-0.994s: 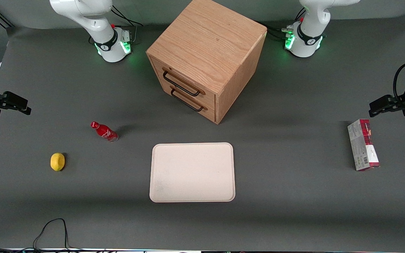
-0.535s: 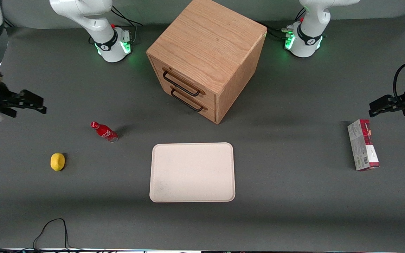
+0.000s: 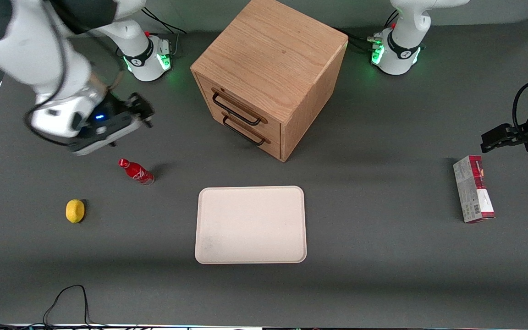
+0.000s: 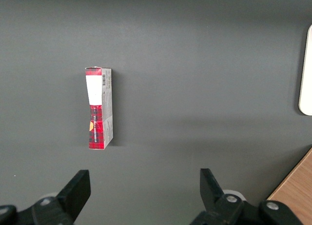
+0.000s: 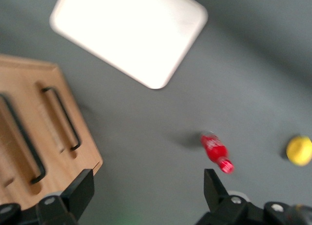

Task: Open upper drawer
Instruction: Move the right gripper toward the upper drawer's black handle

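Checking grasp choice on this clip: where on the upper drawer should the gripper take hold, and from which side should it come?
Probably on the thin black bar handle of the upper drawer, near its middle. It stands off the wood front, so fingers can close around it. Come at the cabinet's front, level with that higher bar, not the lower drawer's handle. The gripper, open, is above the table toward the working arm's end.

A dark grey table [image 3: 383, 275] carries an oak cabinet [image 3: 271, 59]. Nearer the camera than the cabinet lies a cream tray [image 3: 250, 224]. A red bottle [image 3: 135, 171] and a lemon [image 3: 75, 211] lie toward the working arm's end, a red-and-white carton [image 3: 472, 195] toward the parked arm's. The gripper [image 3: 142, 110] hovers above the table beside the cabinet.
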`<state>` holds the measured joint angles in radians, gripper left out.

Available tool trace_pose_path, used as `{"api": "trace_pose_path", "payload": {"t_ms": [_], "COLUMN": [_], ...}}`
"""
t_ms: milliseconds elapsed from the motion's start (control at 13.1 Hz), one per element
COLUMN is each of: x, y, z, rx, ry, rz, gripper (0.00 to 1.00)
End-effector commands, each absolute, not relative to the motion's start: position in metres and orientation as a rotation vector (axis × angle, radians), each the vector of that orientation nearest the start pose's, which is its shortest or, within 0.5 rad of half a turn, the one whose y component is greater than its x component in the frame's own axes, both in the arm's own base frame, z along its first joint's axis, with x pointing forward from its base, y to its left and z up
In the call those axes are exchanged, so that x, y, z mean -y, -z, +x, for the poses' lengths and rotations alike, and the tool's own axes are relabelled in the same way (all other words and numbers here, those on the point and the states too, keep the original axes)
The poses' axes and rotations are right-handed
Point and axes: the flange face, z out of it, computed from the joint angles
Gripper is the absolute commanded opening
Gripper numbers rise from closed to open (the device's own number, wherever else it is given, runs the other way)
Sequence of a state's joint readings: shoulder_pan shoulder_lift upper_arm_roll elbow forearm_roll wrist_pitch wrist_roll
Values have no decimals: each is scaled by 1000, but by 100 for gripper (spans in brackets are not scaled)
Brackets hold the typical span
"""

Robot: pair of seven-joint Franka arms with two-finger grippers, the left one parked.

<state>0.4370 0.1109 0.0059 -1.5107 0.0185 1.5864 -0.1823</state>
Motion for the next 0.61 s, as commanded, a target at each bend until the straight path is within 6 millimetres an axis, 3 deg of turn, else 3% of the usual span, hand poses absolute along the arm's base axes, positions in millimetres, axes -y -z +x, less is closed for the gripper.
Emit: {"api": "trace_pose_path", "payload": {"t_ms": [0, 153, 306, 535], "x": [-303, -343, -370, -374], "y": [-573, -566, -559, -545], "z": [521, 497, 486, 491], "rx": [1319, 1441, 1507, 1565], "ry": [-120, -140, -136, -141], "rz": [-2823, -2771, -2738, -2671], "gripper": [100, 100, 100, 100]}}
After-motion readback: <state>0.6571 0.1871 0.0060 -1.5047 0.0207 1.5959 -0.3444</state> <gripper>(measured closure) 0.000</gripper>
